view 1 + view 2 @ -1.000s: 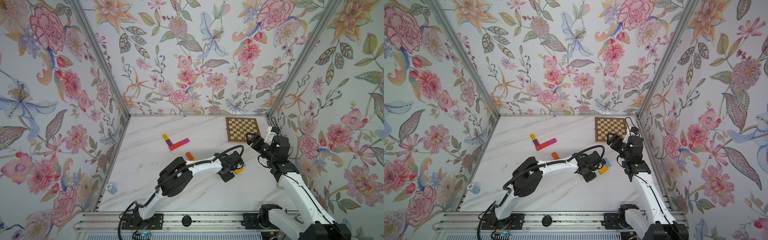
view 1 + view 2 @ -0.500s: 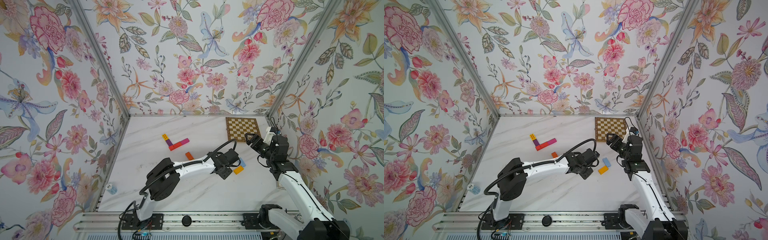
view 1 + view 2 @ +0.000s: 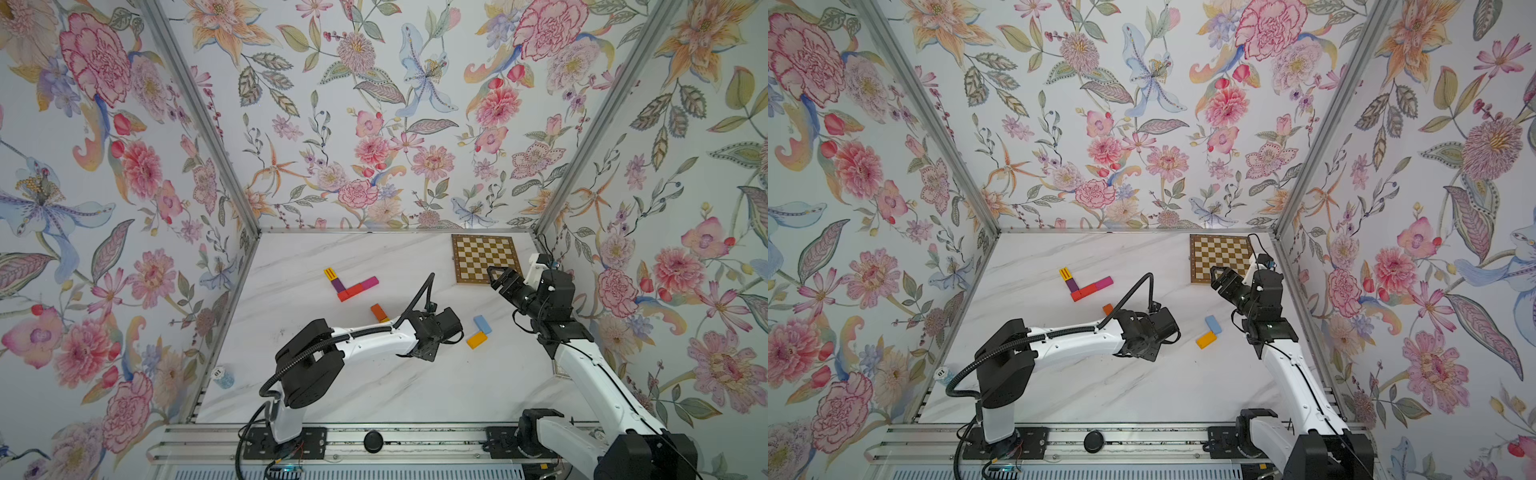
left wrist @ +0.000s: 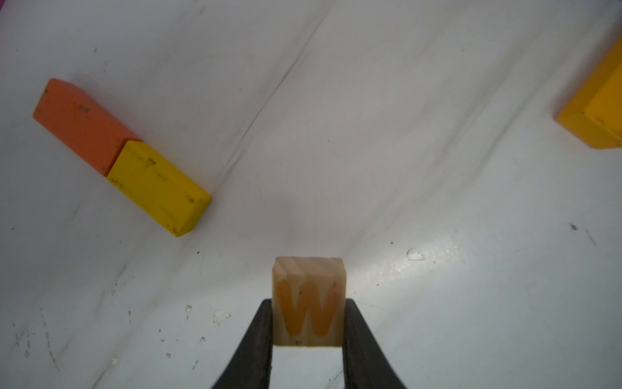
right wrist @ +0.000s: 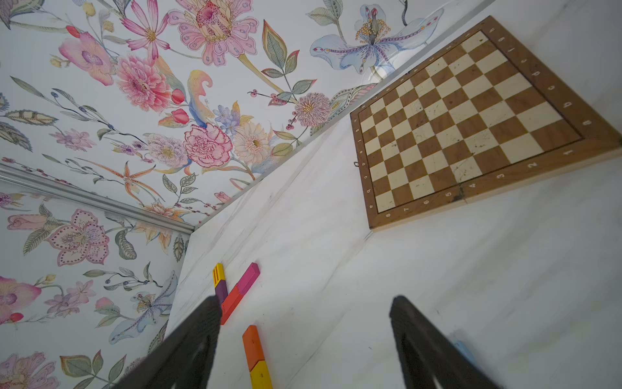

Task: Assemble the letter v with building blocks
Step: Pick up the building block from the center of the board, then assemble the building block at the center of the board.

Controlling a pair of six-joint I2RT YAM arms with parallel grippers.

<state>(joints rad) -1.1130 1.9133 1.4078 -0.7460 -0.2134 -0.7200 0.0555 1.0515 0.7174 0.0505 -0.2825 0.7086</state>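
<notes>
My left gripper (image 4: 308, 303) is shut on a small bare-wood cube marked W (image 4: 308, 289), held over the white tabletop. Nearby lie an orange block (image 4: 80, 124) and a yellow block (image 4: 158, 187), end to end. In both top views the left wrist hides that cube. The letter v (image 3: 351, 286) is a yellow, purple, red and magenta corner at the back left. A light blue block (image 3: 482, 324) and an amber block (image 3: 476, 340) touch at one corner, right of the left wrist. My right gripper (image 3: 500, 276) hangs open and holds nothing at the chessboard's near edge.
The brown-and-cream chessboard (image 3: 484, 257) lies in the back right corner. A small blue-and-white object (image 3: 222, 376) sits by the left wall. A flat box (image 3: 561, 370) shows partly under the right arm. Floral walls close in three sides.
My left gripper has drawn back to the left, away from the amber and light blue blocks, still shut on the W cube. The right arm has barely moved.
</notes>
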